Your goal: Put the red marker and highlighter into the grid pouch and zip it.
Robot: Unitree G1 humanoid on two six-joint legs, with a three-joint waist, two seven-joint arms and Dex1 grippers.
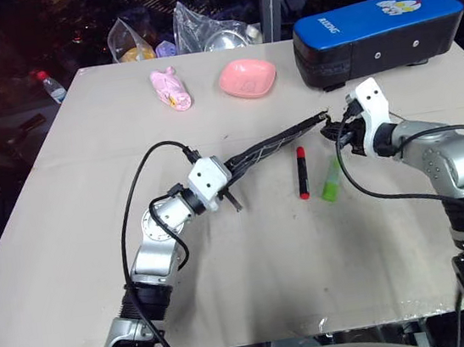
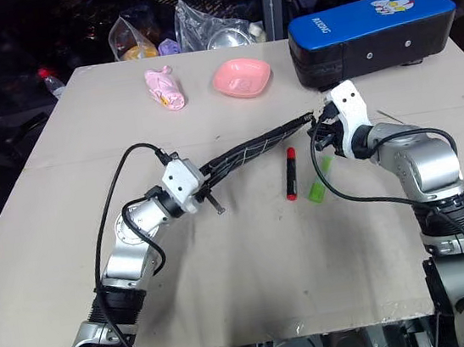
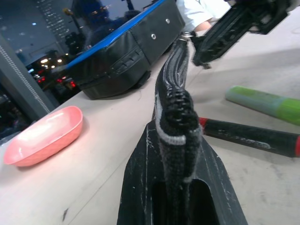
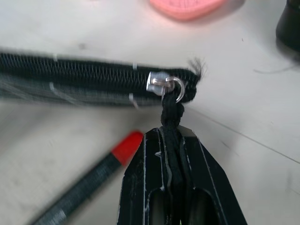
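Although both hands are on the grid pouch point(image 1: 275, 145), nothing has gone into it yet, so by my reading the task is barely begun: it looks zipped shut, with the slider at the far end, so it has to be opened, both pens loaded, and then zipped again.

Largest first: the grid pouch hangs edge-up above the bench point(image 1: 253, 265), stretched between the two hands. It is flat black fabric with white grid lines, its zipper teeth running along the top edge. The left hand point(image 1: 230, 172) is clamped on its near end; the right hand point(image 1: 335, 128) is pinched shut on the black braided cord tied to the silver zipper pull point(image 4: 164, 84).

Just below the right hand lies the red marker point(image 1: 302, 172), slim, red at both ends and dark in between. Beside it, nearer that hand, lies the highlighter point(image 1: 331, 181), short, chunky and light green.
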